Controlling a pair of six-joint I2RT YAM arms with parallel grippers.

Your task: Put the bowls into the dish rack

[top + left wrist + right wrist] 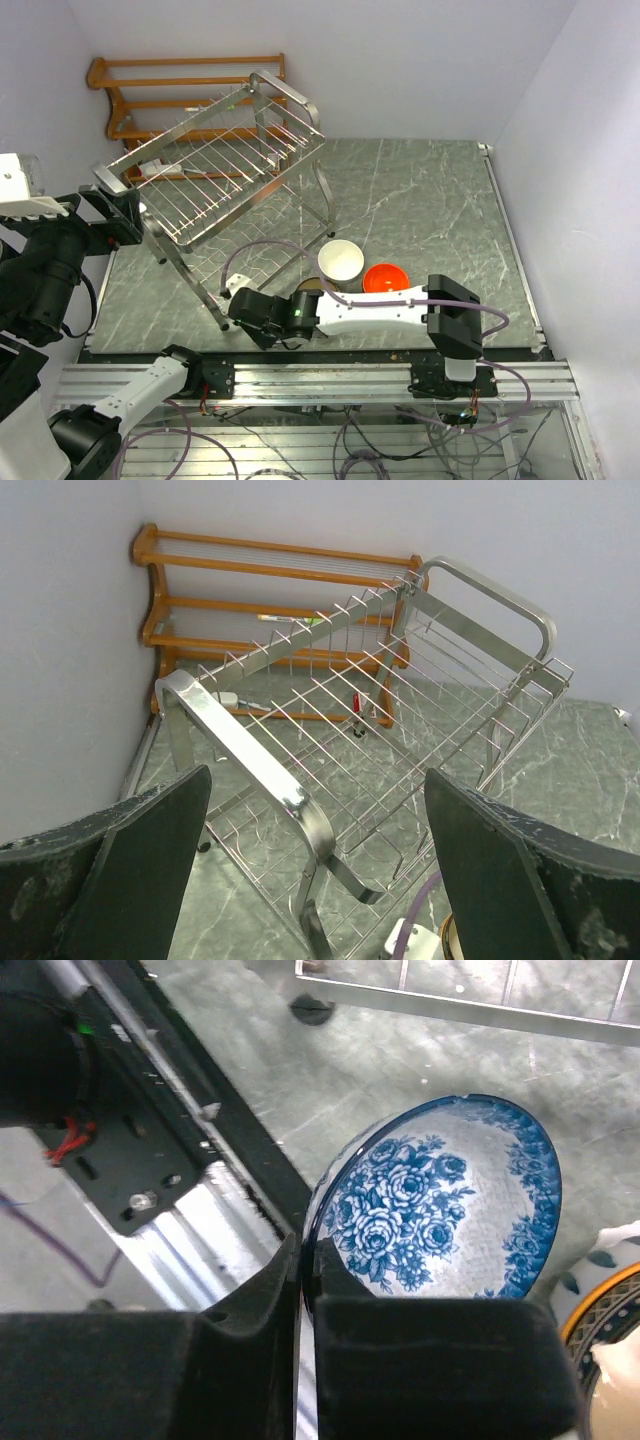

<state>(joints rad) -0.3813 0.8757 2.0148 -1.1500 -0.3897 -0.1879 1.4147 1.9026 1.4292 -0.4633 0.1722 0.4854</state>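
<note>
Down at the near edge, the right fingers (430, 1360) are pressed together on the rim of the blue-and-white bowl (450, 1210). The thin rim runs down into the narrow slit between them, one finger inside the bowl and one outside. The bowl stands tipped up on its edge, its rose-patterned inside facing the wrist camera. Whether its lower edge touches the surface cannot be told. From above, the bowl itself is hidden under the right wrist. Just beside it, at the lower right corner of the wrist view, part of another bowl's rim shows, too little of it to say which.

Next to the right wrist in the top view sits the tan-brown bowl (308, 290), partly covered by the arm. The white bowl (341, 260) stands just behind it, and the orange-red bowl (385, 279) is close beside the white one, to its right. All three rest upright on the surface.

The left fingers (110, 870) are spread wide with nothing between them, raised near the left corner of the dish rack (215, 180). No bowl shows on the wires of either tier.

Behind it, against the back wall, stands a wooden rack (185, 90). The surface (430, 200) is dark green veined stone, closed in by plain white walls (420, 60).
</note>
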